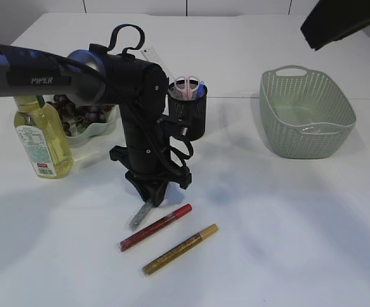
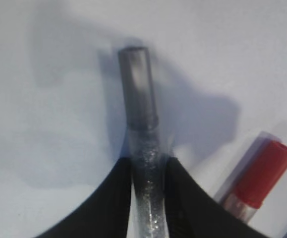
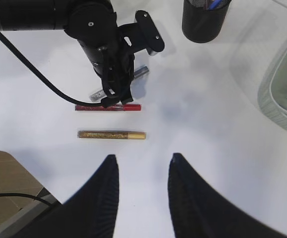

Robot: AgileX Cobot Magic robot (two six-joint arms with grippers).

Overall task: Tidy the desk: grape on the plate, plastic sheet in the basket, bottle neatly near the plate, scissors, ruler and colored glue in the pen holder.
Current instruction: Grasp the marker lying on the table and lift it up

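Observation:
My left gripper (image 1: 151, 198) reaches straight down to the table, its jaws shut on a silver glitter glue tube (image 1: 140, 215). In the left wrist view both fingers press the clear tube (image 2: 139, 99), and its grey cap points away from my left gripper (image 2: 148, 159). A red glue tube (image 1: 156, 227) (image 2: 262, 178) and a gold one (image 1: 179, 249) (image 3: 111, 134) lie loose beside it. The black mesh pen holder (image 1: 188, 109) holds pink scissors (image 1: 188, 84) and a clear ruler (image 1: 151, 56). My right gripper (image 3: 142, 158) hovers open and empty, high above the table.
A yellow drink bottle (image 1: 43, 137) stands at the left, by the pale green plate (image 1: 95, 131) of dark grapes (image 1: 76, 112). The green basket (image 1: 306, 115) at the right has something clear lying in its bottom (image 1: 312, 128). The right arm (image 1: 341, 22) hangs at the top right.

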